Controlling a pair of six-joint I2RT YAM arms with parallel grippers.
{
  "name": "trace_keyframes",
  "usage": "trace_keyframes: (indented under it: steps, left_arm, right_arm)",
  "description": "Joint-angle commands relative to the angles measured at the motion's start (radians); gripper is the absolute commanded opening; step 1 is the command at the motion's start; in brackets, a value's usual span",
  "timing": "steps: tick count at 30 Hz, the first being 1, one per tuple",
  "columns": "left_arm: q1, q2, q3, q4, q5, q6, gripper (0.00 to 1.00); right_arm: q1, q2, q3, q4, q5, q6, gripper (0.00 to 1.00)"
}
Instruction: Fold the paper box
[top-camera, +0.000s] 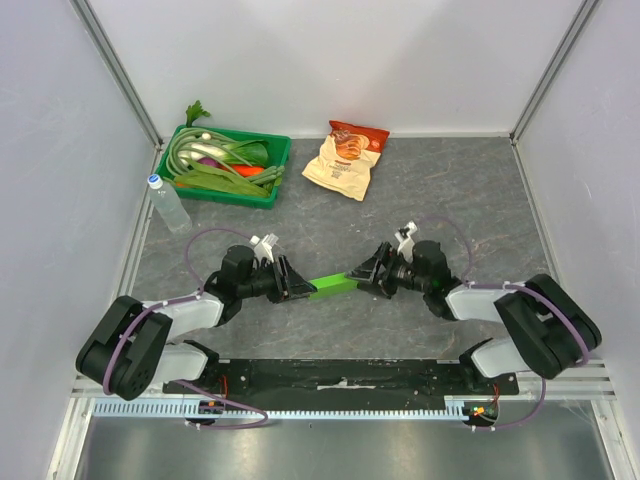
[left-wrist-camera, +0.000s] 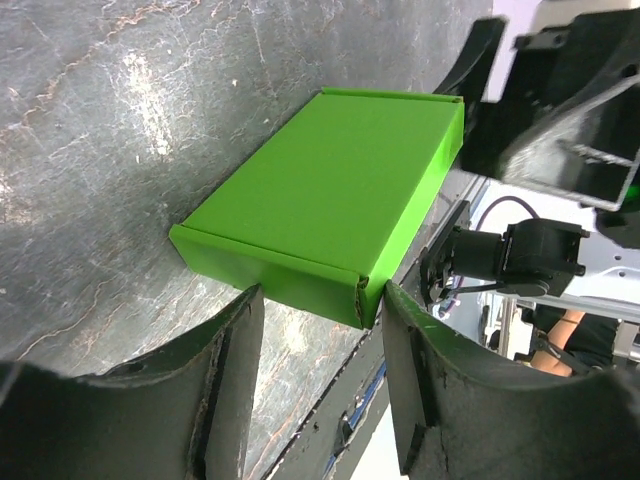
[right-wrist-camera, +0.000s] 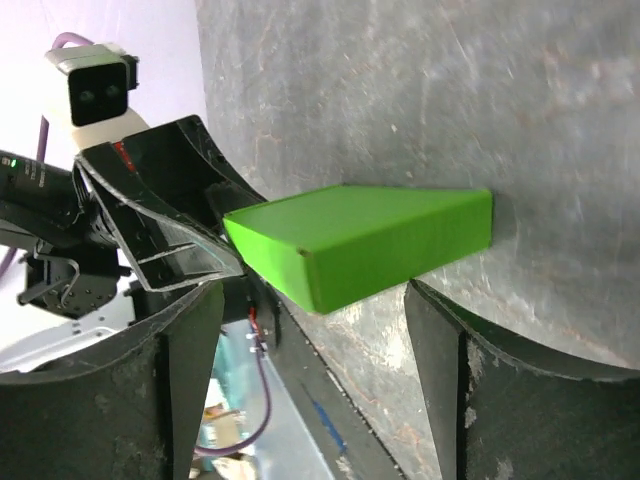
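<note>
The paper box (top-camera: 333, 285) is bright lime green, closed and flat, and lies on the grey table between my two grippers. My left gripper (top-camera: 298, 286) is at its left end and my right gripper (top-camera: 364, 274) is at its right end. In the left wrist view the box (left-wrist-camera: 330, 200) lies just past the tips of the open left gripper (left-wrist-camera: 322, 312), whose right fingertip (left-wrist-camera: 400, 310) is at a box corner. In the right wrist view the box (right-wrist-camera: 370, 240) lies just beyond the open right gripper (right-wrist-camera: 315, 300). Neither gripper clamps it.
A dark green tray of vegetables (top-camera: 262, 197) stands at the back left, with a clear water bottle (top-camera: 168, 203) standing beside it. A beige-and-red snack bag (top-camera: 346, 158) lies at the back centre. A black base strip (top-camera: 340, 375) runs along the near edge.
</note>
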Motion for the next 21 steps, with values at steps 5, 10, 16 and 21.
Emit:
trace_keyframes:
  steps: [5, 10, 16, 21]
  left_arm:
    - [0.003, 0.023, 0.004, -0.087, -0.056, 0.089, 0.54]
    - [0.003, 0.022, -0.009, -0.093, -0.067, 0.100, 0.52]
    - [0.002, -0.012, -0.071, -0.094, -0.076, 0.101, 0.47]
    - [-0.001, -0.166, -0.098, -0.247, -0.082, 0.135, 0.53]
  right_arm:
    - [-0.100, -0.025, 0.150, -0.301, -0.179, -0.346, 0.77]
    - [-0.114, 0.051, 0.155, -0.279, -0.182, -0.395, 0.72]
    - [-0.111, 0.004, 0.086, -0.394, -0.105, -0.462, 0.66]
    - [-0.109, -0.277, 0.086, -0.748, 0.013, -0.533, 0.71]
